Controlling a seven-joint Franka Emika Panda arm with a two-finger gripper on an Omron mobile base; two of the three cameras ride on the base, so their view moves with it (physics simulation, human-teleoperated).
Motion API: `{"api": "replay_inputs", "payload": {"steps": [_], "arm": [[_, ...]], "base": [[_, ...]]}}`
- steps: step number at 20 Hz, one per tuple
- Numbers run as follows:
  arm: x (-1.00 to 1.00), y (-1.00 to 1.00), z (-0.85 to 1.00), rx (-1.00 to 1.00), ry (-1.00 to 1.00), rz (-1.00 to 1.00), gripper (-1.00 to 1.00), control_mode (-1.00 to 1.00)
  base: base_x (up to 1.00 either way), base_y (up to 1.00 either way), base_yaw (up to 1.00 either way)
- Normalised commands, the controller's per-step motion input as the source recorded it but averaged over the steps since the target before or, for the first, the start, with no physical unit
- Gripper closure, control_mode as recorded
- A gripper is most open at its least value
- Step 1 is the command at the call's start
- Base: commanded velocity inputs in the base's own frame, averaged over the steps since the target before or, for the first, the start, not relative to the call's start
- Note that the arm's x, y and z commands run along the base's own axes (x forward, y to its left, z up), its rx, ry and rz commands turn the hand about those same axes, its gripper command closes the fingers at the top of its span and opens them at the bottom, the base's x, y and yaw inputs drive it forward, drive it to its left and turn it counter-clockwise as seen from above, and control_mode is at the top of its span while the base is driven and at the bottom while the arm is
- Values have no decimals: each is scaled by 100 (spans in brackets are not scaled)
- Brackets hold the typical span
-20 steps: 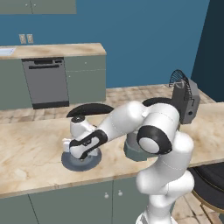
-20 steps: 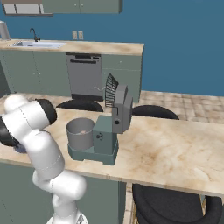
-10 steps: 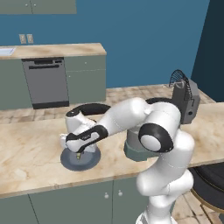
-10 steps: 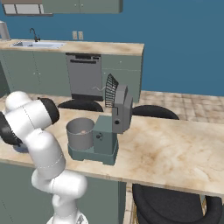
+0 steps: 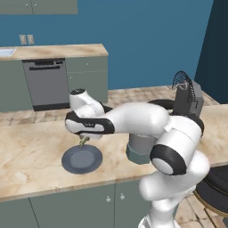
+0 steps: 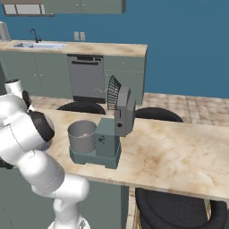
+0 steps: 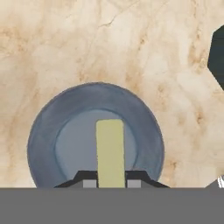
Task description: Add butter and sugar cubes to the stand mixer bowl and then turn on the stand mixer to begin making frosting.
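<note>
Claw (image 5: 83, 141): we see it clenched on the butter (image 7: 110, 151), the two dark tips pressing the yellow stick from either side at its near end.
Claw position: we find it above the plate (image 5: 82, 159), clear of the plate's surface in the left base view, over the plate's far rim.
Butter: we see the thin stick reach out from the tips over the middle of the plate in the hand view; from the left base view it looks lifted off the dish, though we cannot tell this for certain.
Plate: we place the dark grey-blue round dish near the front edge of the counter (image 5: 31, 156), toward its left part.
Stand mixer (image 6: 114, 130): we see it standing further right on the same counter, closer to the front edge than to the back, its head tilted up with a wire whisk (image 6: 113, 93) raised.
Stand mixer bowl (image 6: 82, 136): we see the grey metal bowl sitting on the mixer's base, mouth up, on the side nearest the arm.
Beyond the counter: we note a dishwasher (image 5: 46, 83) under the back worktop against the blue wall.
</note>
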Motion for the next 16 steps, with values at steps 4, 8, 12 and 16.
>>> {"api": "replay_inputs", "payload": {"steps": [4, 8, 12, 16], "arm": [[-9, -56, 82, 0, 0, -7, 100, -100], [0, -74, 39, 0, 0, -6, 100, -100], [1, -84, 24, 0, 0, -5, 100, -100], [14, -77, 5, 0, 0, -7, 100, -100]], "base": [[0, 0, 0], [0, 0, 0], [0, 0, 0], [0, 0, 0]]}}
